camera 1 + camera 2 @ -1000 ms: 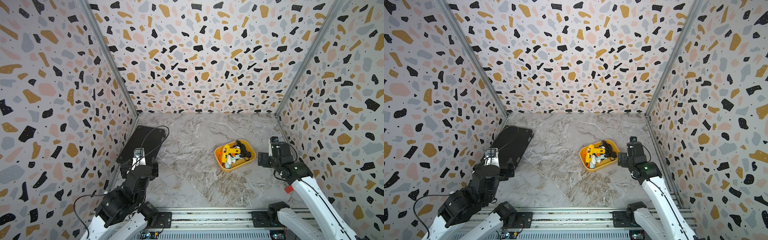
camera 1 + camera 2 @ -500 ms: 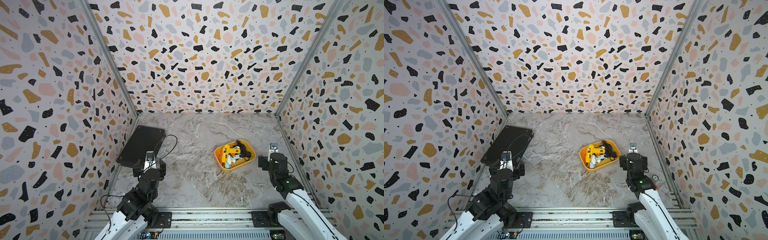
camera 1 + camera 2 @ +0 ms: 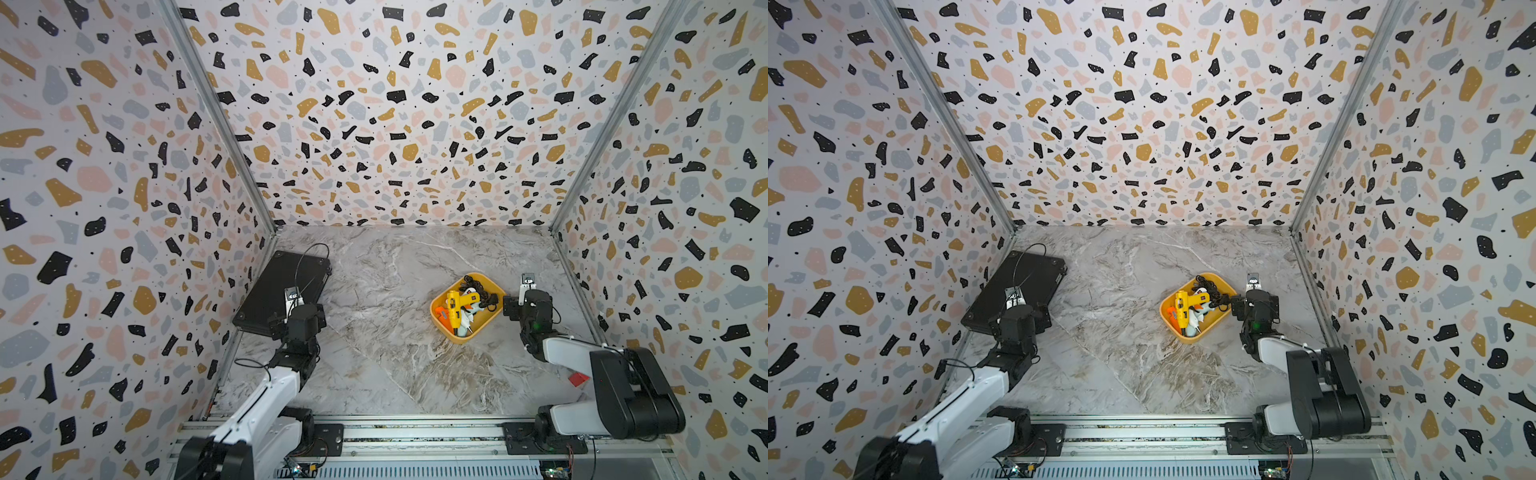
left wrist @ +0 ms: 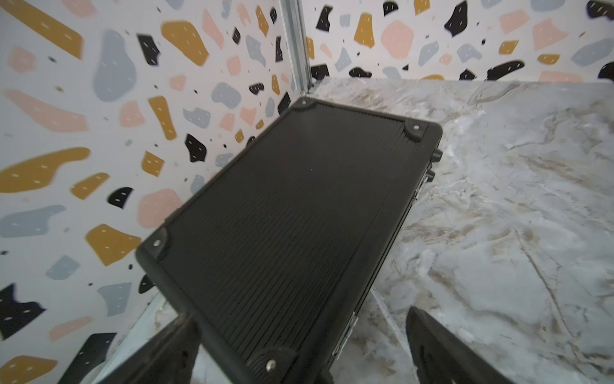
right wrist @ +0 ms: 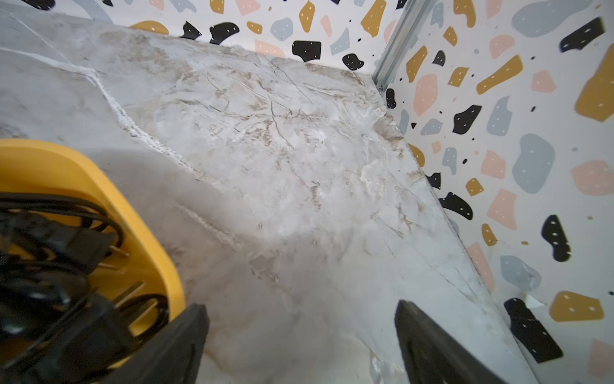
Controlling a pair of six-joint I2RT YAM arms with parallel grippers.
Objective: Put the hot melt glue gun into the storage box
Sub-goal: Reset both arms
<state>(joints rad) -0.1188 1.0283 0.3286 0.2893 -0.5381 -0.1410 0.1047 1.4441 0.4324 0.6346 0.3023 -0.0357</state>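
Note:
The mustard-yellow storage box [image 3: 462, 338] [image 3: 1195, 337] sits on the marble floor, right of centre. Inside it lies a yellow hot melt glue gun [image 3: 456, 305] [image 3: 1183, 306] with an orange trigger. A white glue gun [image 3: 468, 319] and coiled black cords [image 3: 478, 287] lie beside it. My right gripper [image 3: 527, 300] [image 5: 299, 311] hangs open and empty just right of the box, one finger close to the rim [image 5: 143, 226], where a black plug [image 5: 89, 244] shows. My left gripper [image 3: 297, 320] [image 4: 299, 316] is open and empty over the near corner of the black case.
A large flat black case [image 3: 282, 286] [image 4: 299, 206] lies closed along the left wall. Terrazzo-patterned walls enclose three sides. The aluminium rail [image 3: 415, 436] with both arm bases runs along the front edge.
Both grippers have dropped and moved slightly away from the front rail. My right gripper drifted left, closer to the box. The glue guns in the box have shifted as the box turned.

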